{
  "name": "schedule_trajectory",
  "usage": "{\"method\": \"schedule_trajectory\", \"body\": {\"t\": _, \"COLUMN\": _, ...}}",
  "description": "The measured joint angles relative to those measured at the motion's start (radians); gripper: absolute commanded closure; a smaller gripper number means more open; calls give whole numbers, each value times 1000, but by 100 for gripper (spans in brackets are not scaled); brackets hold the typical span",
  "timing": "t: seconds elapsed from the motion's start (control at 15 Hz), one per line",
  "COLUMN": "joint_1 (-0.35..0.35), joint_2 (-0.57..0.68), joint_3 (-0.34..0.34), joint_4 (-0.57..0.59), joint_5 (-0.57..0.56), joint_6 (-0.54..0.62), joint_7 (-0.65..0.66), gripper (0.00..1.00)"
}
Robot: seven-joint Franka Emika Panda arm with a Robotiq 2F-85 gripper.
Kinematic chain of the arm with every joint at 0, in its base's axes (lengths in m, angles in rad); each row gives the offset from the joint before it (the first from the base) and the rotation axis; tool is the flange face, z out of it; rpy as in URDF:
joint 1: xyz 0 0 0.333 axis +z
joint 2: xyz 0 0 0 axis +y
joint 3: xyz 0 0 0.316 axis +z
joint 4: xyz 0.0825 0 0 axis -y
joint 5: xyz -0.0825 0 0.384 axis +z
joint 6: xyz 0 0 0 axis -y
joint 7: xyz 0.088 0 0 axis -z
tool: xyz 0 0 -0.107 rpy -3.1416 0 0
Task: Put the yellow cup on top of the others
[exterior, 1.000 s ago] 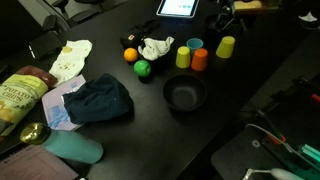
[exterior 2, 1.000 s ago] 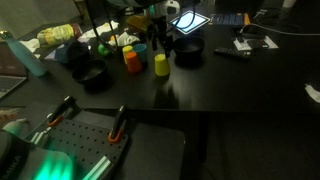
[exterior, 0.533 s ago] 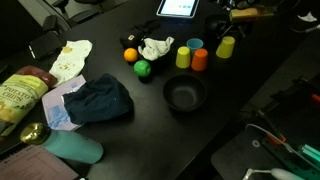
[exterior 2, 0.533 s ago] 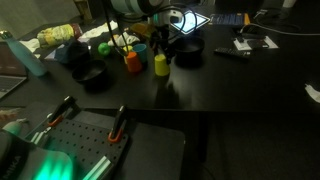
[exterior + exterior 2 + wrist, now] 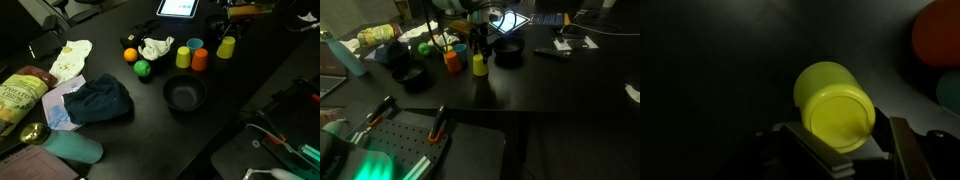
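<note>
Dim room, black tabletop (image 5: 130, 150) fills both exterior views, lit patchily, and shows as a dark surface in the wrist view (image 5: 710, 60). Lit tablet screen (image 5: 179, 7) at 12 o'clock is the brightest spot, same screen near 1 o'clock in an exterior view (image 5: 510, 20). Green glow (image 5: 370, 165) at 7 o'clock on a dark ribbed panel (image 5: 460, 150)

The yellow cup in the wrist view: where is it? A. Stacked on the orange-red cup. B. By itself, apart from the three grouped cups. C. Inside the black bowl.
B: in an exterior view the yellow cup stands alone, with a gap between it and the three grouped cups, and the black bowl holds no cup.
</note>
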Motion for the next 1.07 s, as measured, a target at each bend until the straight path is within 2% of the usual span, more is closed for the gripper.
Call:
{"method": "schedule_trajectory", "body": {"t": 0.2, "joint_1": 31, "joint_2": -38, "joint_3": 0, "joint_4": 4, "joint_5": 0, "joint_6": -76, "joint_7": 25, "gripper": 56}}
{"method": "schedule_trajectory", "body": {"t": 0.4, "joint_1": 90, "joint_2": -111, "joint_3": -1, "joint_4": 4, "joint_5": -31, "joint_6": -134, "joint_7": 50, "gripper": 56}}
{"method": "schedule_trajectory", "body": {"t": 0.73, "joint_1": 205, "joint_2": -237, "joint_3": -8, "joint_4": 6, "joint_5": -215, "joint_6": -232, "joint_7": 147, "gripper": 56}}
{"method": "schedule_trajectory", "body": {"t": 1.07, "joint_1": 243, "joint_2": -285, "joint_3": 29, "joint_4": 6, "joint_5": -276, "joint_6": -234, "joint_7": 154, "gripper": 56}}
